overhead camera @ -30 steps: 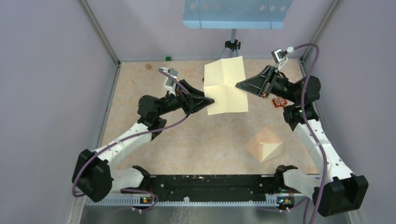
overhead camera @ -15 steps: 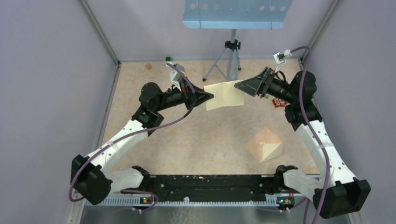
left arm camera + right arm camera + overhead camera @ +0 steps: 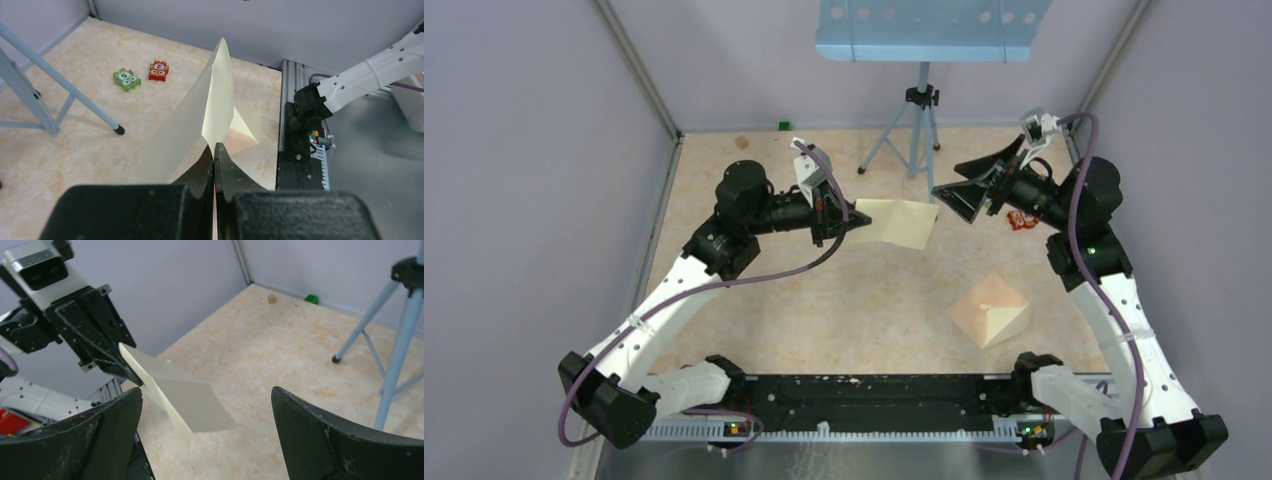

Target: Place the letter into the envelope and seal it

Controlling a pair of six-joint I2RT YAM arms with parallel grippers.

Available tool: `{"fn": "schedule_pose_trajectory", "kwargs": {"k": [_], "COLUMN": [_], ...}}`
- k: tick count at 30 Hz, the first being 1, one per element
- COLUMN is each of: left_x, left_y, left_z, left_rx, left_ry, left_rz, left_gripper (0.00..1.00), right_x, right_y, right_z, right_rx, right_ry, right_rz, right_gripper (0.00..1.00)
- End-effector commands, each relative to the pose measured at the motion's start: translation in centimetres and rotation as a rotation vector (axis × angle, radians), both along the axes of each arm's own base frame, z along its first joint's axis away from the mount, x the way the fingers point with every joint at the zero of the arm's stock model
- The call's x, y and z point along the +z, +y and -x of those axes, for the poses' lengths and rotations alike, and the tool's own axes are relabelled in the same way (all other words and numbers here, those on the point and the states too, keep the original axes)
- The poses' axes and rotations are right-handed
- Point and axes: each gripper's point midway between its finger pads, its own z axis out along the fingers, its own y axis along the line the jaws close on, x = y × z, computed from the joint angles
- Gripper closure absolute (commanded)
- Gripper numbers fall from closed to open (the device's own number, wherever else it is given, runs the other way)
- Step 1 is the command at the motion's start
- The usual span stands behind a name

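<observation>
I'm looking into a booth with plain lilac-grey walls and a tabletop point(image 3: 844, 300) of mottled beige, stone-like laminate. A pale blue metal tripod point(image 3: 914, 130) stands at the back.

The letter point(image 3: 902, 222) is up in the air above the middle of the table. It is a pale cream sheet, matte and thin, folded over on itself. From the left wrist camera it rises as a sharp, peaked wedge with a crisp crease. The left gripper point(image 3: 214, 150) is clenched tight on one edge of it, its black fingers pressed together on the paper.

The right gripper point(image 3: 952, 197) sits near the sheet's free end with its jaws spread wide, grasping nothing.

The envelope point(image 3: 990, 310) lies on the table near the right arm, well apart from the letter. It is pinkish-tan kraft paper, turned cornerwise like a diamond, with a tiny pale spot at its centre.

Two small numbered tiles, one green point(image 3: 126, 79) and one red point(image 3: 159, 70), lie flat on the tabletop.
</observation>
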Motion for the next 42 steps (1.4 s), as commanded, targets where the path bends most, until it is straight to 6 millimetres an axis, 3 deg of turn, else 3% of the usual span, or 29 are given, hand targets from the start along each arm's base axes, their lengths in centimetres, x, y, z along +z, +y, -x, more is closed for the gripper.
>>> {"fn": "schedule_pose_trajectory", "kwargs": {"k": [1, 8, 13, 19, 25, 29, 30, 33, 36, 39, 42], "left_x": [1.5, 3.0, 3.5, 4.0, 3.9, 4.2, 4.5, 5.6, 7.2, 9.3, 10.2], "left_y": [0.3, 0.3, 0.4, 0.5, 0.5, 0.3, 0.4, 0.8, 2.1, 4.7, 9.7], "left_z": [1.8, 2.2, 1.9, 1.3, 0.7, 0.7, 0.7, 1.0, 0.4, -1.6, -6.1], "left_rx": [-0.073, -0.079, -0.06, -0.018, 0.007, -0.002, -0.002, 0.015, 0.104, 0.305, 0.645], "left_ry": [-0.015, -0.005, 0.005, -0.002, 0.004, 0.012, 0.013, -0.003, -0.038, -0.076, -0.045], "left_rz": [0.004, 0.037, 0.037, 0.041, 0.039, 0.04, 0.037, 0.03, 0.033, 0.055, 0.094], "left_gripper": [1.0, 1.0, 1.0, 1.0, 1.0, 1.0, 0.92, 0.51, 0.22, 0.09, 0.03], "right_x": [3.1, 0.4, -1.3, -1.7, -1.1, -1.0, -0.9, -0.4, 0.9, 2.2, 3.2], "right_y": [1.9, 4.8, 5.6, 5.6, 5.8, 5.8, 5.6, 4.9, 4.6, 4.6, 4.9], "right_z": [3.3, 5.6, 5.5, 5.3, 5.1, 4.1, 3.5, 2.4, 2.2, 2.9, 4.7], "right_rx": [0.236, 0.446, 0.464, 0.454, 0.434, 0.364, 0.324, 0.232, 0.196, 0.217, 0.305], "right_ry": [-0.245, -0.199, -0.149, -0.131, -0.126, -0.111, -0.111, -0.116, -0.147, -0.189, -0.24], "right_rz": [0.057, 0.112, 0.139, 0.122, 0.067, 0.063, 0.067, 0.078, 0.073, 0.076, 0.076], "right_gripper": [0.01, 0.03, 0.14, 0.47, 0.69, 0.99, 1.0, 1.0, 1.0, 1.0, 1.0]}}
